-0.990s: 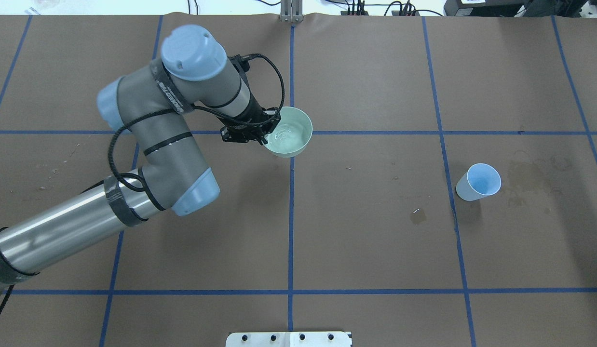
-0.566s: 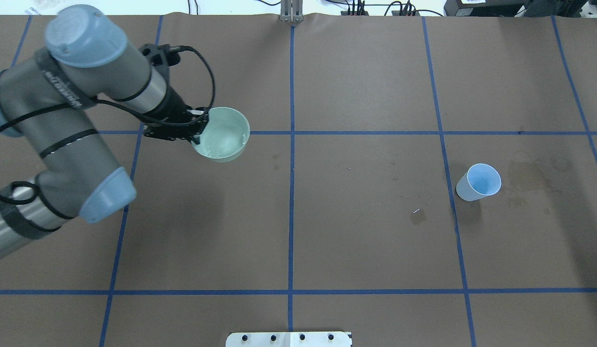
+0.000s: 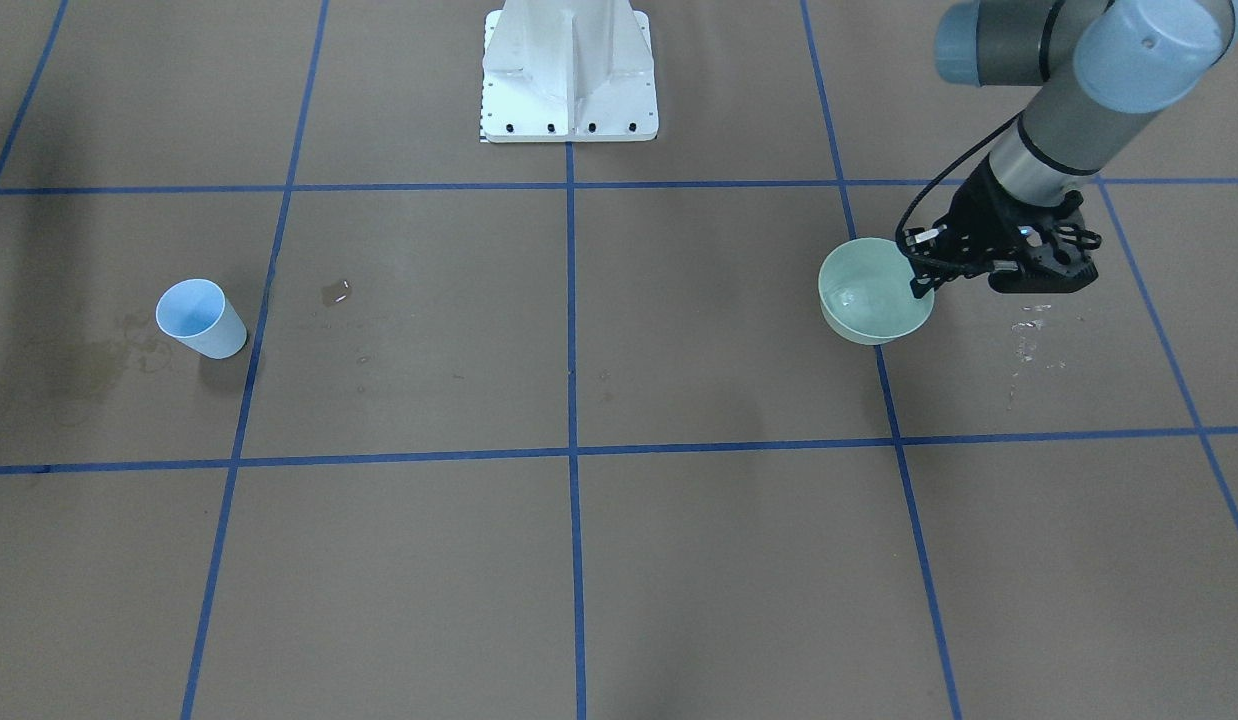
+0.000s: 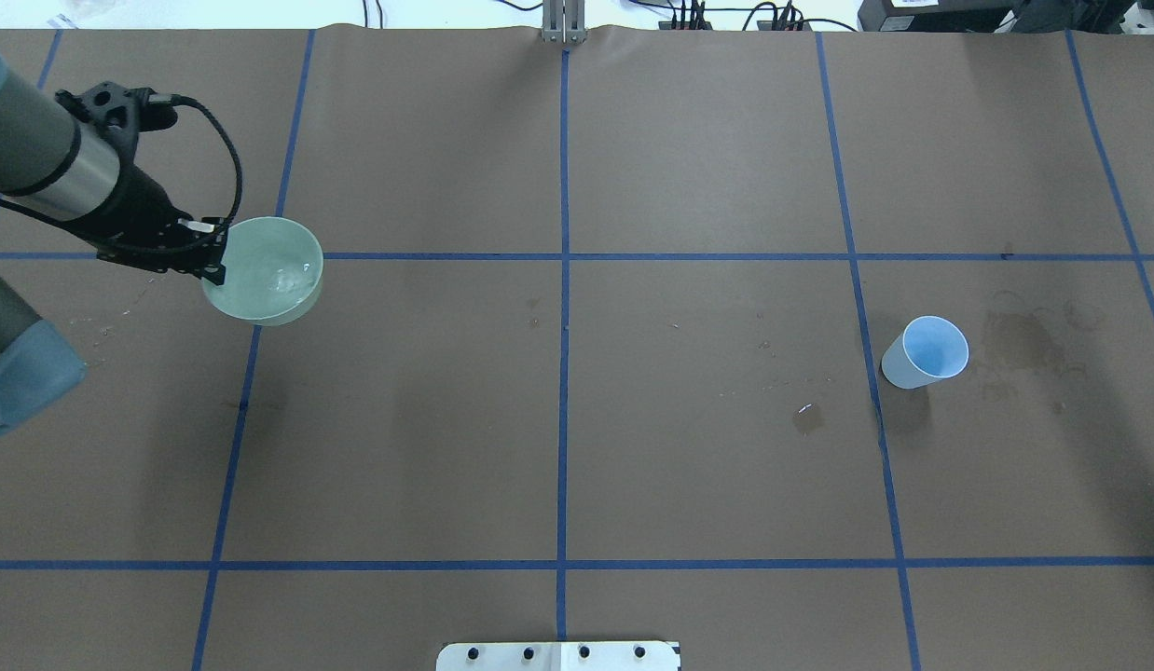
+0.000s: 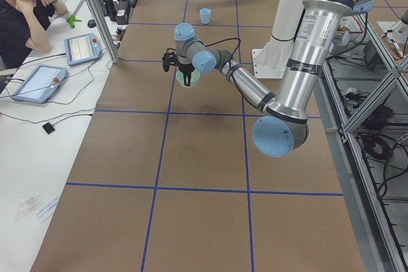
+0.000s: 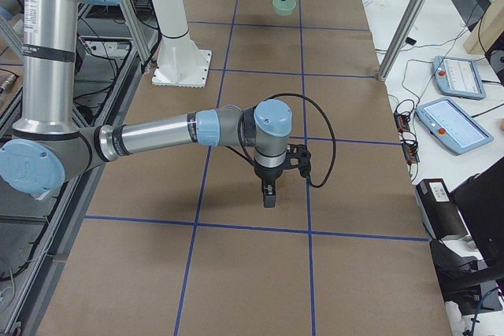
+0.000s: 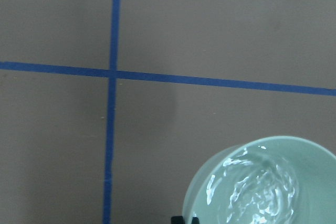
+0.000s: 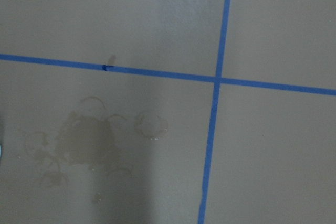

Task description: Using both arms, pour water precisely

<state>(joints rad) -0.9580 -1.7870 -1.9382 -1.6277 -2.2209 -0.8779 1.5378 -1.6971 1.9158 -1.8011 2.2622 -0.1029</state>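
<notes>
The water (image 7: 260, 187) is rippling and glinting inside the mint-green bowl (image 4: 309, 252), and none of it is leaving. The bowl rides level, out toward the bench's (image 4: 707, 466) left edge and a little nearer the far edge than the near one. From the left-end camera its shadow falls apart from it, so I judge it held clear of the surface.

The left gripper (image 4: 213, 261) has the bowl by the rim, fingers pinched on the wall at the side nearest the left edge, one inside and one outside. The left arm (image 4: 46, 168) comes in low from that edge, wrist turned down over the rim.

As for the pour, that's over, I'd say. The only likely target, the pale blue cup (image 4: 924, 352), stands upright near the bench's right edge, well apart from the bowl. Whether it holds any water, I cannot tell. A damp stain (image 4: 1020, 340) lies just beside it, a small wet spot (image 4: 806, 417) lies toward the middle, and pale flecks (image 3: 1029, 340) dot the paper near the bowl.

The right arm (image 6: 157, 135) shows only from the right-end camera. It is stretched out low, with the right gripper (image 6: 268, 194) pointing straight down above bare paper and holding nothing visible. Whether its fingers are parted or together, I cannot tell. Left to do, by my reading: set the bowl down near the left edge and let go.
</notes>
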